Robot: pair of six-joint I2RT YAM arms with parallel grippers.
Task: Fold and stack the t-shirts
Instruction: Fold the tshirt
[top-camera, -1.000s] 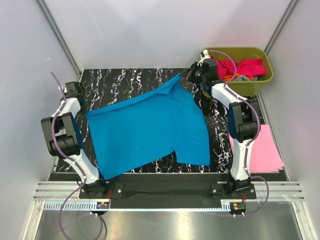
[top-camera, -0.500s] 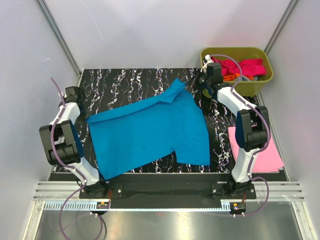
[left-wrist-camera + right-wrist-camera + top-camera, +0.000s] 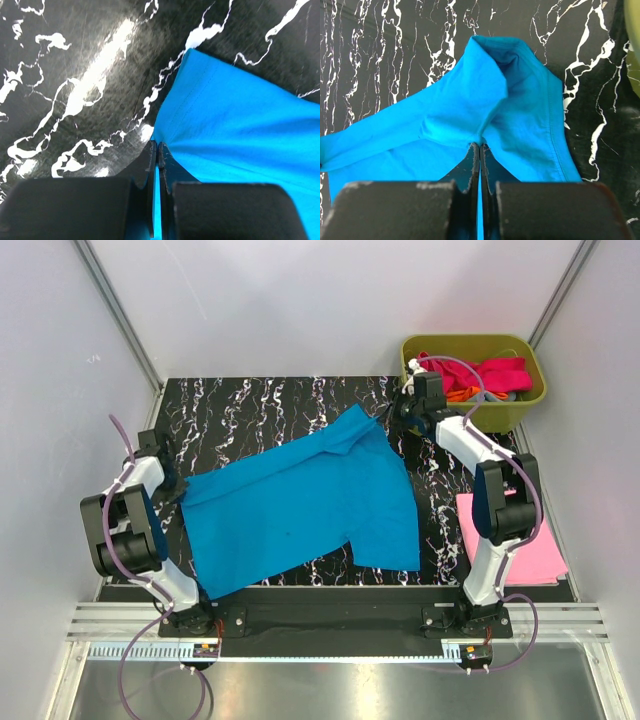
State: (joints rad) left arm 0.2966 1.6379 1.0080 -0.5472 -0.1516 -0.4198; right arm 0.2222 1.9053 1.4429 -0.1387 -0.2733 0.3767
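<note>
Two pincers: both were pressed tight together, and each one pinched a little bit of the blue t-shirt (image 3: 300, 500).
Left pincer (image 3: 156, 146): it bit a thin fold at the shirt's left edge, low down by the table (image 3: 60, 60).
Right pincer (image 3: 480, 146): it bit a bunched-up bit at the shirt's far right corner, where the cloth was doubled over on itself.
Blue t-shirt: it lay spread on the black table between the two arms. It was slanted, with one flap reaching toward the near right side.
Slip risk: each pincer held only a small bite of cloth, so I think a hard pull could have made the edge slide out.
Lumpy risk: the far right corner was folded over and the shirt lay crooked. A fold started from there would likely have come out bumpy and uneven.
Tug risk: if one arm had gone faster than the other, the cloth could have dragged sideways and wrinkled.
Green tub (image 3: 520, 410): it stood just beside the right pincer, so a wide swing could have bumped it or snagged the t-shirts in the tub (image 3: 495, 372).
Pink t-shirt (image 3: 540, 545): it lay folded flat at the near right, partly under the right arm. Dragged blue cloth could have messed it up.
</note>
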